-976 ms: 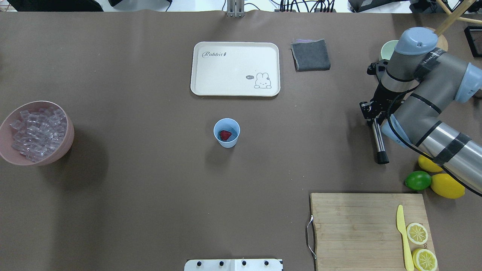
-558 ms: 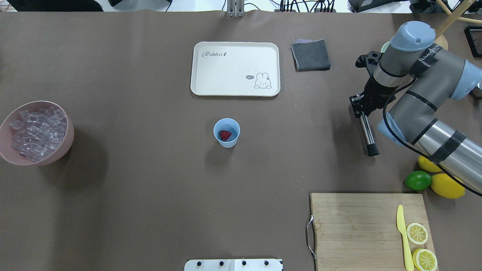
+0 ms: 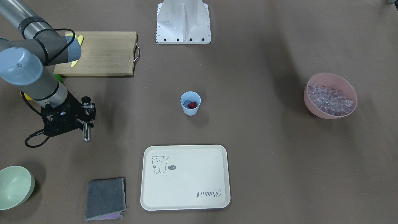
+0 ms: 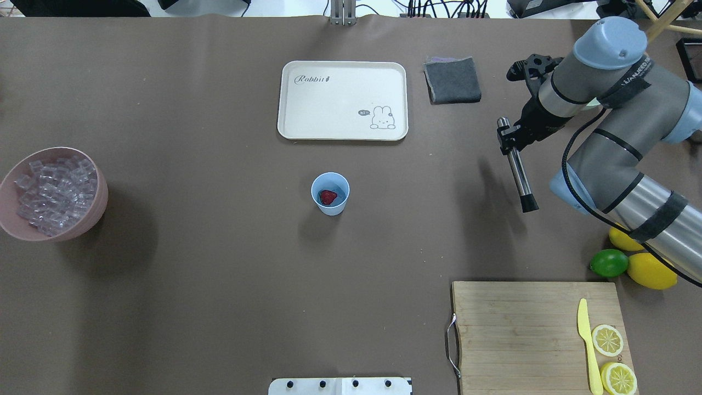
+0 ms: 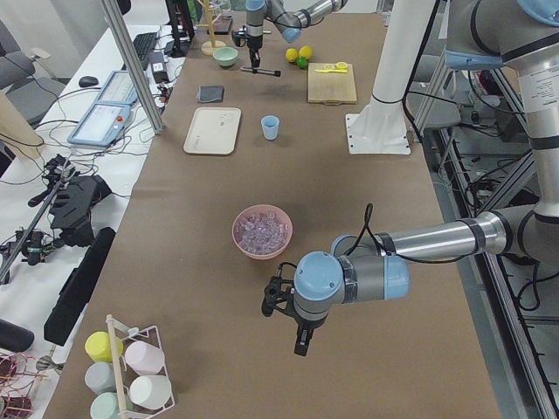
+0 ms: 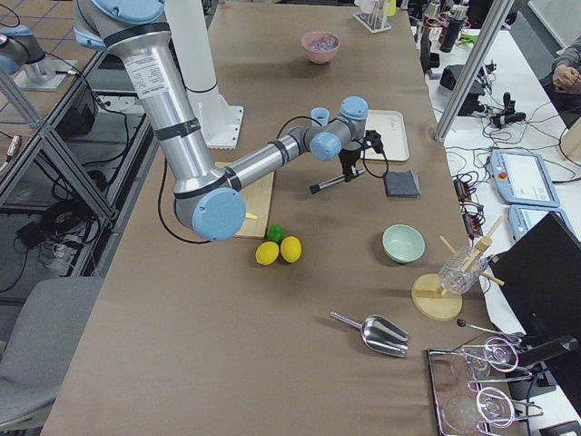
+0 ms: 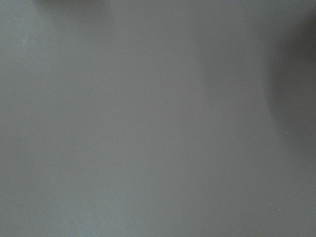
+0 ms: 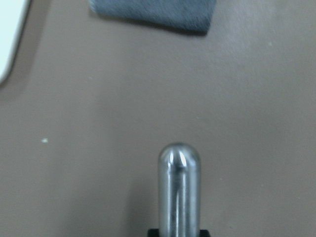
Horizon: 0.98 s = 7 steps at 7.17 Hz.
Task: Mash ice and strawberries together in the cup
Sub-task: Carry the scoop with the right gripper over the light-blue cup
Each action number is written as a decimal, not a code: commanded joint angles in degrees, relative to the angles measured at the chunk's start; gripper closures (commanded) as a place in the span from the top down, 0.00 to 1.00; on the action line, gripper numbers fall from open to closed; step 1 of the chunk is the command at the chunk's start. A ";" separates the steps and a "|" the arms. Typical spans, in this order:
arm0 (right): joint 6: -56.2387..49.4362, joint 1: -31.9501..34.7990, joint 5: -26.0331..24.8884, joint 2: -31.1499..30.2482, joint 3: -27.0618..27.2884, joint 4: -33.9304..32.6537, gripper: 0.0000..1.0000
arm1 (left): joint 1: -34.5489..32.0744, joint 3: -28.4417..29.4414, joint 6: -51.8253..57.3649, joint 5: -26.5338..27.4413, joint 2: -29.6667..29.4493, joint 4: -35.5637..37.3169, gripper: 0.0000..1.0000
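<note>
The light blue cup (image 4: 330, 193) stands upright at the table's middle. Inside it lies a red strawberry (image 4: 328, 197) beside a clear piece of ice (image 3: 186, 103). More ice cubes (image 4: 52, 195) fill the pink bowl (image 4: 101, 206) at the left edge. My right gripper (image 4: 505, 137) is shut on a steel muddler (image 4: 518, 173) with a black tip, held off to the cup's right and well apart from it. In the right wrist view the muddler's rounded end (image 8: 178, 182) points at bare table. My left gripper (image 5: 297, 325) shows only in the exterior left view, empty, and I cannot tell whether it is open or shut.
A cream rabbit tray (image 4: 343, 100) and a folded grey cloth (image 4: 452, 80) lie beyond the cup. A wooden cutting board (image 4: 521, 329) with a yellow knife and lemon slices sits near right, next to a lime (image 4: 609, 263) and lemons. A pale green bowl (image 3: 14, 186) stands far right.
My right arm has carried the muddler away from the robot's side and a little toward the table's middle. The cup, strawberry and bowl have not moved.
</note>
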 commanded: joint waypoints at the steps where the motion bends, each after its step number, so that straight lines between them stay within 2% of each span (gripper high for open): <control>1: -0.34 -1.37 -2.01 2.20 8.62 0.72 0.00 | 0.00 0.02 -0.04 -0.17 0.02 0.26 0.99; 2: 0.26 -4.42 -5.41 3.61 11.18 3.25 0.00 | 0.00 0.02 -0.12 -0.17 0.02 0.61 0.99; 3: 0.79 -5.93 -7.36 4.41 11.55 8.15 0.00 | 0.00 0.72 -0.12 -0.25 0.02 0.53 0.99; 5: 1.06 -14.69 -21.46 4.85 11.20 19.92 0.00 | -0.09 1.95 0.05 -0.25 0.11 0.62 0.99; 7: 0.88 -19.97 -29.31 4.95 10.77 30.11 0.00 | 0.00 3.70 -0.12 -0.17 0.11 0.44 0.99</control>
